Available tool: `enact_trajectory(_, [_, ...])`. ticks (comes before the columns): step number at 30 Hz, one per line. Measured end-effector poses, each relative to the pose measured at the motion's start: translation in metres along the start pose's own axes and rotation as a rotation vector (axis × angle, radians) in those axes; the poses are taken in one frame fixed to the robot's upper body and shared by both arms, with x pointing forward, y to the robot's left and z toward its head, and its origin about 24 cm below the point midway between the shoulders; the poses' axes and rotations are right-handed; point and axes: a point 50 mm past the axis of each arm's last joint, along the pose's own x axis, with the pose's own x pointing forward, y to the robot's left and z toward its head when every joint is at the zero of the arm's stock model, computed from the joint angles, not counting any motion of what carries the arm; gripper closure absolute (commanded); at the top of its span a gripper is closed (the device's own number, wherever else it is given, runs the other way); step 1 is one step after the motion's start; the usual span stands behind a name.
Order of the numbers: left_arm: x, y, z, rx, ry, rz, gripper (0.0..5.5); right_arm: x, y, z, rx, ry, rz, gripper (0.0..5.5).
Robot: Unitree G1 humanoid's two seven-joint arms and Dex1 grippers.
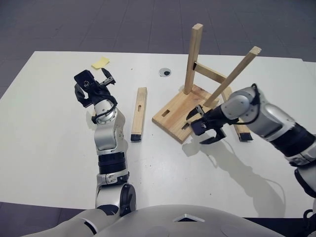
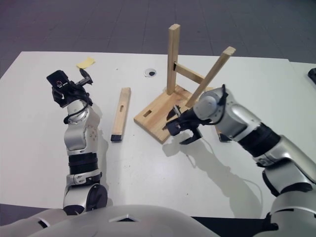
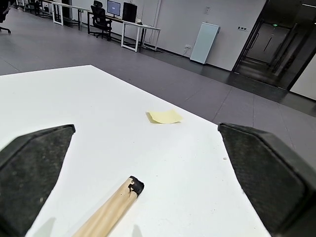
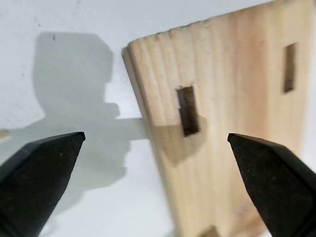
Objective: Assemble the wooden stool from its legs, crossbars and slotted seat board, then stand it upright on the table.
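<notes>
The slotted seat board (image 1: 174, 120) lies flat on the white table (image 1: 49, 138). Two legs stand in it: one upright (image 1: 193, 57), one leaning right (image 1: 233, 75), with a crossbar (image 1: 210, 73) between them. A loose leg (image 1: 139, 113) with a dark end cap lies on the table left of the board. My right gripper (image 1: 203, 126) hangs open over the board's near corner, where an empty slot (image 4: 187, 111) lies between its fingers. My left gripper (image 1: 97, 79) is raised and open, holding nothing, left of the loose leg, whose capped end (image 3: 132, 186) points toward me.
Another wooden piece (image 1: 243, 132) lies on the table under my right forearm. A yellow note (image 1: 100, 62) sits near the table's far edge, and a round grommet hole (image 1: 165, 72) is behind the seat board. Bare table spreads to the left and front.
</notes>
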Motion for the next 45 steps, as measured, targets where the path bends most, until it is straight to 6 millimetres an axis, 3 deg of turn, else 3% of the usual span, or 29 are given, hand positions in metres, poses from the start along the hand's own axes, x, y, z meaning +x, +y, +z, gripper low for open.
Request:
enact_trajectory(4, [-0.002,0.006,-0.005,0.012,0.01,0.016,0.1,-0.037,-0.016,0.009,0.192,-0.26,-0.445,0.11])
enact_trajectory(6, [-0.002,0.01,-0.002,0.008,0.0,0.026,0.1,-0.06,-0.029,0.014,0.306,-0.422,-0.789,0.11])
enact_trajectory(9, [0.0,0.014,0.001,0.009,-0.018,0.038,0.1,-0.097,-0.038,0.005,0.501,-0.559,-1.215,0.11])
enact_trajectory(15, [0.005,0.026,0.006,0.03,-0.039,0.053,0.1,-0.133,-0.02,-0.038,0.909,-0.516,-1.875,0.11])
enact_trajectory(18, [0.009,0.033,0.009,0.045,-0.056,0.067,0.1,-0.139,-0.007,-0.06,1.031,-0.251,-2.112,0.11])
enact_trajectory(21, [0.01,0.033,0.01,0.044,-0.058,0.066,0.1,-0.133,0.007,-0.08,1.157,0.011,-2.178,0.11])
enact_trajectory(24, [0.012,0.031,0.014,0.044,-0.069,0.054,0.1,-0.116,0.015,-0.088,1.201,0.172,-2.105,0.11])
enact_trajectory(29, [0.013,0.029,0.011,0.049,-0.057,0.045,0.1,-0.073,0.011,-0.102,1.3,0.281,-1.88,0.11])
enact_trajectory(33, [0.015,0.024,0.011,0.049,-0.051,0.031,0.1,-0.034,-0.016,-0.094,1.114,0.232,-1.696,0.11])
enact_trajectory(37, [0.016,0.022,0.011,0.049,-0.049,0.022,0.1,-0.038,-0.033,-0.083,0.955,0.123,-1.733,0.11])
enact_trajectory(41, [0.016,0.023,0.011,0.051,-0.048,0.026,0.1,-0.052,-0.013,-0.111,1.053,0.274,-1.8,0.11])
enact_trajectory(45, [0.016,0.021,0.007,0.058,-0.032,0.013,0.1,-0.045,-0.008,-0.118,1.069,0.326,-1.765,0.11])
